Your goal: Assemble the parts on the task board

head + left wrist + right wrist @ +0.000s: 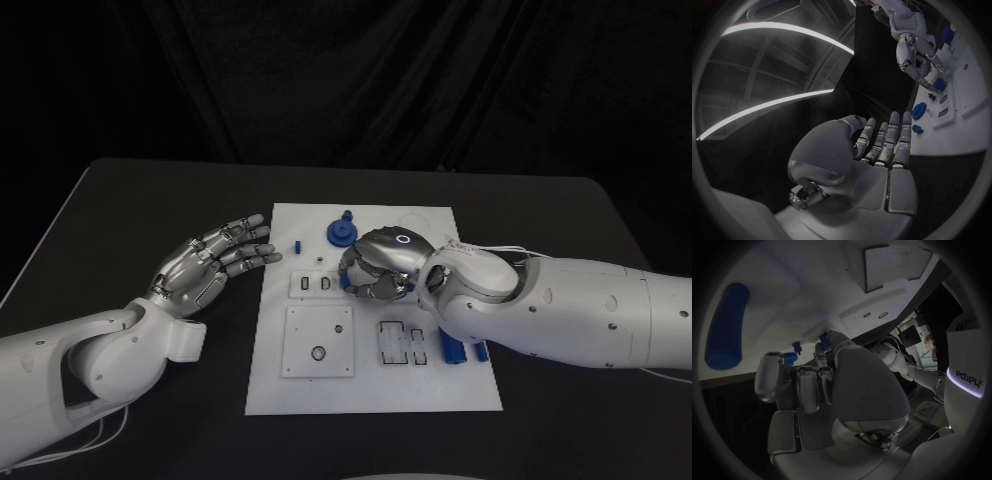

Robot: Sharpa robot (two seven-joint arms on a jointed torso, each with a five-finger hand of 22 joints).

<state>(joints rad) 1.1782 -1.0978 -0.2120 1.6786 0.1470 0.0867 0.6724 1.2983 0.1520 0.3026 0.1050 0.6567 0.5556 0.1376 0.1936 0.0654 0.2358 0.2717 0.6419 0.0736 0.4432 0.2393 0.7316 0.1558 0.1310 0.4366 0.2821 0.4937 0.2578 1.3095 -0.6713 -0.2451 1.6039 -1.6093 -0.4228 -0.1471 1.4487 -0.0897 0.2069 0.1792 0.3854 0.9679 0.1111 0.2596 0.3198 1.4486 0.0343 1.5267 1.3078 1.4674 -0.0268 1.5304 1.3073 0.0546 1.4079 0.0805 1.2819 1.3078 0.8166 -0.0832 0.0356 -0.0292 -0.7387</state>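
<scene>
Assembly looks barely begun: blue parts (340,232) lie loose on the task board (375,385), right hand (379,268) fingers curled over its centre, grip unclear, while left hand (214,260) at nine o'clock hovers wide, empty.

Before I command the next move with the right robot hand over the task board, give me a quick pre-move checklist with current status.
1. Left robot hand off the task board, holding nothing, fingers apart: ok.
2. Right robot hand over the board's middle, fingers curled down: ok.
3. Whether the right robot hand holds a part: cannot tell; small blue pieces show at its fingertips, contact unclear.
4. Blue gear near the board's far edge, apart from the fingers: ok.
5. Blue cylinder lying on the board beside the right forearm; sweep risk: not ok.
6. Slots under the right robot hand: hidden, cannot tell.
</scene>
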